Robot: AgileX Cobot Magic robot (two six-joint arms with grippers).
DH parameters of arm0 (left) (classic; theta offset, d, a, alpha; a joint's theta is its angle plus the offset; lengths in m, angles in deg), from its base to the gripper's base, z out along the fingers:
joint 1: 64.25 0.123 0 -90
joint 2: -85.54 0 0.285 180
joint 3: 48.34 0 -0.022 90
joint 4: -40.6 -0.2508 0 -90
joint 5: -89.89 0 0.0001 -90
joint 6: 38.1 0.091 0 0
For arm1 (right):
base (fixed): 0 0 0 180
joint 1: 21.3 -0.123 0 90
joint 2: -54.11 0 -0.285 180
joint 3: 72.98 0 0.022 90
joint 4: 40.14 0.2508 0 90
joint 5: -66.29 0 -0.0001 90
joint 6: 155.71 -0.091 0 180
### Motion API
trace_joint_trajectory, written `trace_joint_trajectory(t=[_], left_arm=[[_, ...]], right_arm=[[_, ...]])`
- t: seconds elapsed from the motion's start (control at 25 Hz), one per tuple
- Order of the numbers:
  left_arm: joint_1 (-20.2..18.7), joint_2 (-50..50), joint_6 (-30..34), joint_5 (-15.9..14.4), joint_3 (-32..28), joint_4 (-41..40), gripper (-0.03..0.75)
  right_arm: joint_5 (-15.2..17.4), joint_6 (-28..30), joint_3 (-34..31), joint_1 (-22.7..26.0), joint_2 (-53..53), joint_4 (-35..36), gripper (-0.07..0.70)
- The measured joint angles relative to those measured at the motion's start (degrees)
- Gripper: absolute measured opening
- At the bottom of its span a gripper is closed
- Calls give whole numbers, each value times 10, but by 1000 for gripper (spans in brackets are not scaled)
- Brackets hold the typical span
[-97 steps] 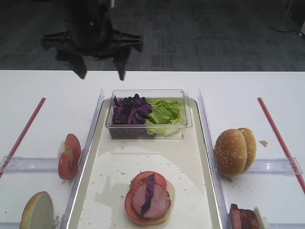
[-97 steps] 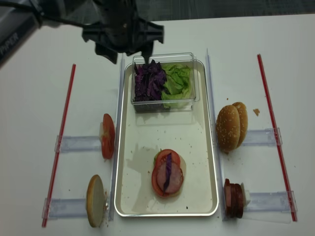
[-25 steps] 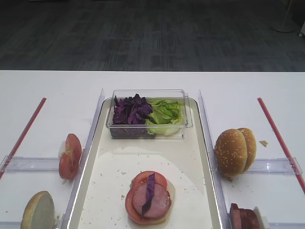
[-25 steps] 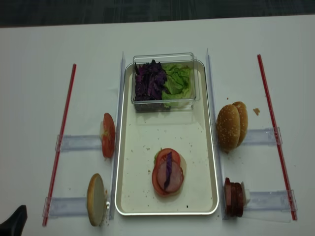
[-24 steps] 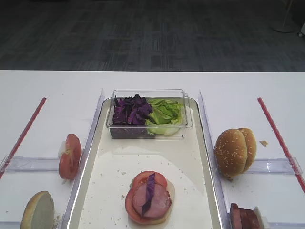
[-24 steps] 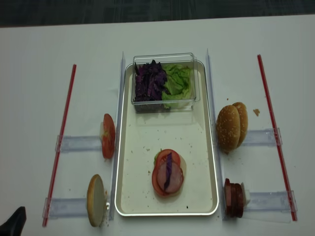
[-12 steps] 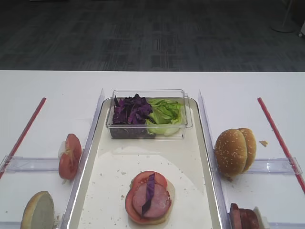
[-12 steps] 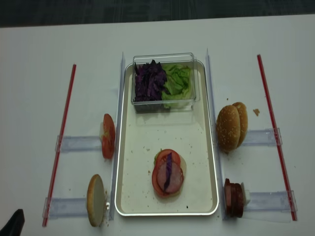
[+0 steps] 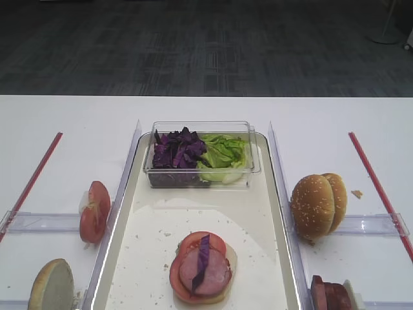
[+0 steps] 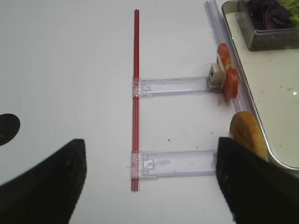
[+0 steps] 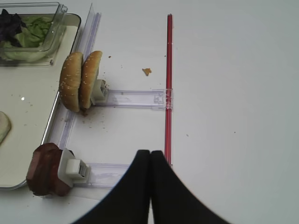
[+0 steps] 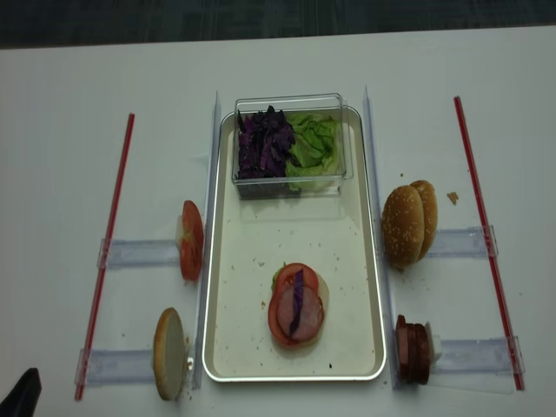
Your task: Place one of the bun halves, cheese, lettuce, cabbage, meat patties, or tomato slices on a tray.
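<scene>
On the tray [image 9: 213,213] [image 12: 295,230] lies a stack: a tomato slice, a meat patty and a cabbage strip [image 9: 201,253] [image 12: 296,306] on top, over a pale layer I cannot name. Bun halves stand right of the tray [image 9: 317,203] [image 11: 79,86] and at its front left [image 12: 169,352] [image 10: 247,133]. Tomato slices [image 9: 94,211] [image 10: 228,77] stand left, meat patties [image 12: 413,349] [image 11: 44,175] front right. Cheese is out of view. My left gripper [image 10: 150,154] hangs open over bare table left of the tray. My right gripper [image 11: 150,154] is part open and empty, right of the patties.
A clear tub at the tray's far end holds purple cabbage [image 9: 177,150] and lettuce [image 9: 224,154]. Red strips [image 12: 109,252] [image 12: 482,234] run down both sides, joined to clear holders [image 10: 180,86] [image 11: 135,99]. A crumb [image 11: 146,71] lies near the buns.
The left gripper, earlier above the tub's far left corner, has pulled back to the front left of the table. In the last second nothing visibly moved.
</scene>
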State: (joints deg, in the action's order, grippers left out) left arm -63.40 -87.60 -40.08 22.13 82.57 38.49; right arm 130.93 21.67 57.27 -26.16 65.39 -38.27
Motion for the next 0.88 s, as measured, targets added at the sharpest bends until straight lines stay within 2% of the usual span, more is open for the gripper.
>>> trace_joint_trajectory(t=[0.88], left_arm=[[0,-1,0,0,0,-1,529]], right_arm=[[0,-1,0,0,0,0,364]])
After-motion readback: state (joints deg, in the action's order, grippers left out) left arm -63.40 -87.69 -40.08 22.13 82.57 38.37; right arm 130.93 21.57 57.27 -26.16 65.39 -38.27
